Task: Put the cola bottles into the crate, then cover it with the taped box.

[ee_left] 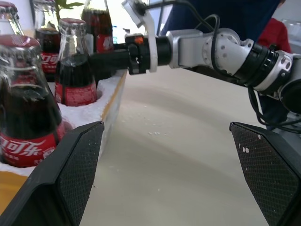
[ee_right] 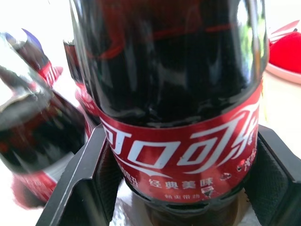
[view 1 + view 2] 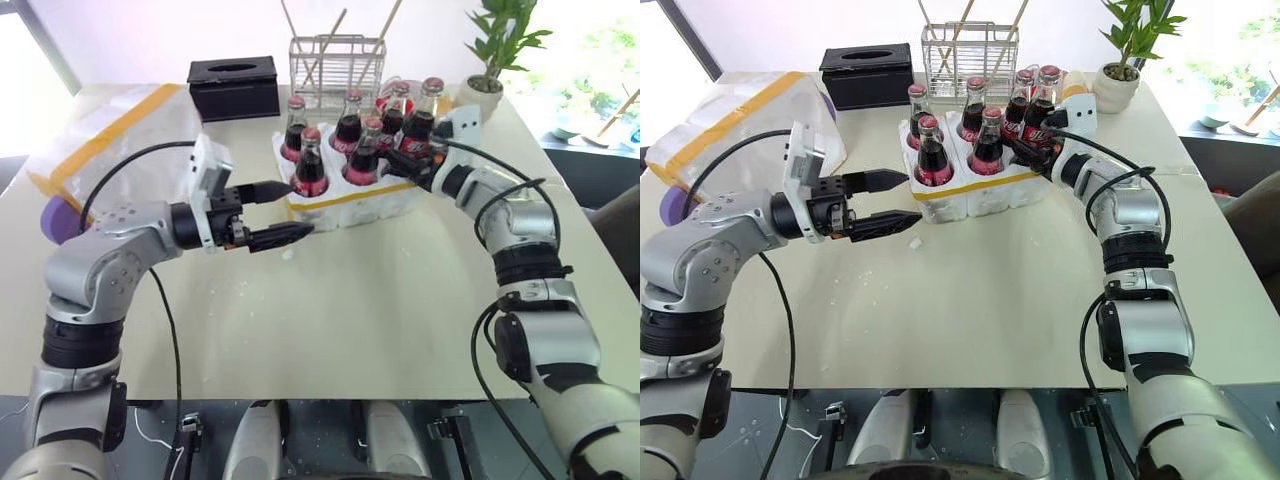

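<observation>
Six cola bottles (image 3: 987, 140) stand in the crate (image 3: 980, 192), one to each hole, red caps up – three in the near row, three behind. The crate sits on the worktop (image 3: 980, 300) toward its far side, its yellow tape band facing the robot. The taped box (image 3: 735, 115) lies at the far left of the worktop, well apart from the crate.

The left pincer (image 3: 890, 200) hangs level just beside the crate's left end, its two black fingers spread wide with nothing between them. The right pincer (image 3: 1032, 148) reaches in from the right at the crate's near right corner; its fingers stand on either side of the bottle there. Whether they press the glass or have let go cannot be told.

Behind the crate stand one black tissue box (image 3: 867, 72), one wire rack (image 3: 955, 55) with sticks, and one potted plant (image 3: 1120, 75).

The right wrist view gives what the head views do not – the bottle's red label up close, with the finger pads (image 2: 89, 188) flanking it low down. The left wrist view shows the right arm reaching across to the crate, and white crumbs on the worktop.
</observation>
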